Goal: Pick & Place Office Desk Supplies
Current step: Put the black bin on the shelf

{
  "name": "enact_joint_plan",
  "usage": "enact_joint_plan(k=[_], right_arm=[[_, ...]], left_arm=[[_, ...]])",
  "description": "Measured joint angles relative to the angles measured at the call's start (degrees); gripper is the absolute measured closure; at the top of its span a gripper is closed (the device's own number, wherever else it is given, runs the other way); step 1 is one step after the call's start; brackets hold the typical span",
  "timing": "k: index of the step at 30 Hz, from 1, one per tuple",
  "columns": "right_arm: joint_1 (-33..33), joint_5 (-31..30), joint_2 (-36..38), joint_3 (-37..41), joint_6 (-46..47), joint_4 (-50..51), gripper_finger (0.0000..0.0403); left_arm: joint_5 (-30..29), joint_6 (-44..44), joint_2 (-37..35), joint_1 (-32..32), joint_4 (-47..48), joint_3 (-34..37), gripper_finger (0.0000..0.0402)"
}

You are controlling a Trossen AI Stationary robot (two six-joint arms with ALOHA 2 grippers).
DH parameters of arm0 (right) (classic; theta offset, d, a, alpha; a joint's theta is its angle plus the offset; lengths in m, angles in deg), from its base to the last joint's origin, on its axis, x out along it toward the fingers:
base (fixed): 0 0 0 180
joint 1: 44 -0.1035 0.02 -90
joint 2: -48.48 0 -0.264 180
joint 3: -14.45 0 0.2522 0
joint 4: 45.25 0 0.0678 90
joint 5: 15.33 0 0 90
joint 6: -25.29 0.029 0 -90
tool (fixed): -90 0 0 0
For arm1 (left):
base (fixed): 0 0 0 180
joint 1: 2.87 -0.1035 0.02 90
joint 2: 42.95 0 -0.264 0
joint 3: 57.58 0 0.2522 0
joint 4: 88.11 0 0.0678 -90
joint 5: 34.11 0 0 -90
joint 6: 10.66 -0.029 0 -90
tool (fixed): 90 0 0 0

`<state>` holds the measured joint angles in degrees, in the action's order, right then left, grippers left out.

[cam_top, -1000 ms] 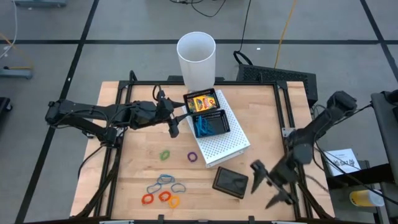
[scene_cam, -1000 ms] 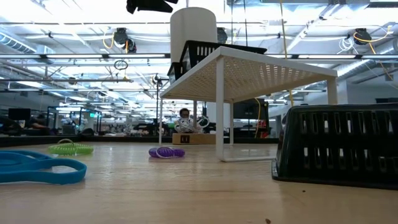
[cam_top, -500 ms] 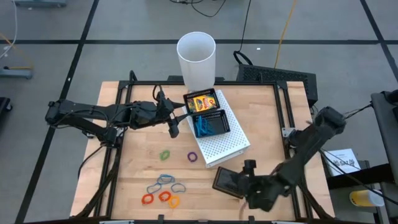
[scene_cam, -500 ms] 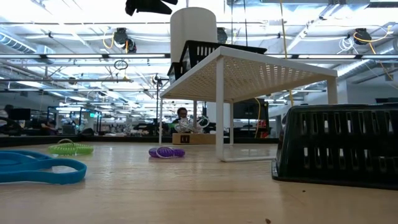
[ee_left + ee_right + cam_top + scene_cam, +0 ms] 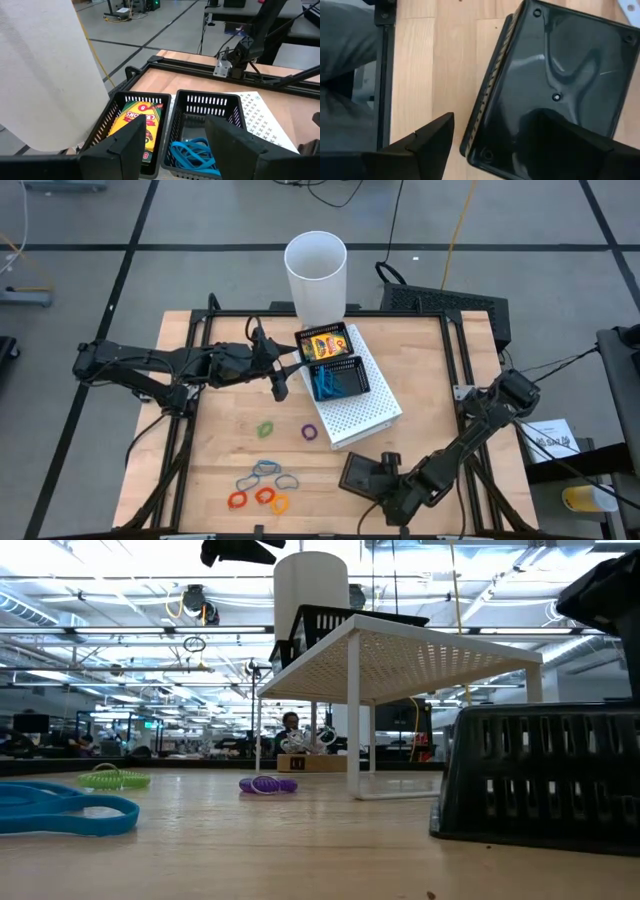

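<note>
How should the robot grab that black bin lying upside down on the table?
Probably by one long edge, from above. The black bin lies bottom-up near the front of the table, so its flat base offers nothing to pinch. The open right gripper already straddles an edge, one finger over the base, one outside the slotted wall.

Bright even overhead light, soft shadows, blurred foreground jaws

Bare wood lies open between the left arm [image 5: 160, 365] and the loops [image 5: 262, 485] near the front edge. The white shelf [image 5: 360, 405] with its baskets [image 5: 330, 360] fills the middle, the tall cup [image 5: 316, 275] blocks the back, and an upturned black basket [image 5: 365, 472] sits front right.
</note>
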<state>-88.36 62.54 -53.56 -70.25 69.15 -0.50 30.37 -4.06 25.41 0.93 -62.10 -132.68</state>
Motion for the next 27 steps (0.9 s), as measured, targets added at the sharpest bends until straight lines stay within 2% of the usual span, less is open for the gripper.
enact_joint_plan(k=[12,20,27], right_arm=[[0.1,-6.6,-0.1,2.3,4.7,21.8,0.017],[0.0,-6.9,-0.1,4.5,6.2,21.5,0.0209],[-0.1,-7.6,-0.1,4.5,6.1,20.2,0.0286]], left_arm=[[0.0,1.1,0.0,0.0,0.0,0.0,0.0188],[0.0,1.1,0.0,0.0,0.0,0.0,0.0188],[0.0,1.1,0.0,0.0,0.0,0.0,0.0188]])
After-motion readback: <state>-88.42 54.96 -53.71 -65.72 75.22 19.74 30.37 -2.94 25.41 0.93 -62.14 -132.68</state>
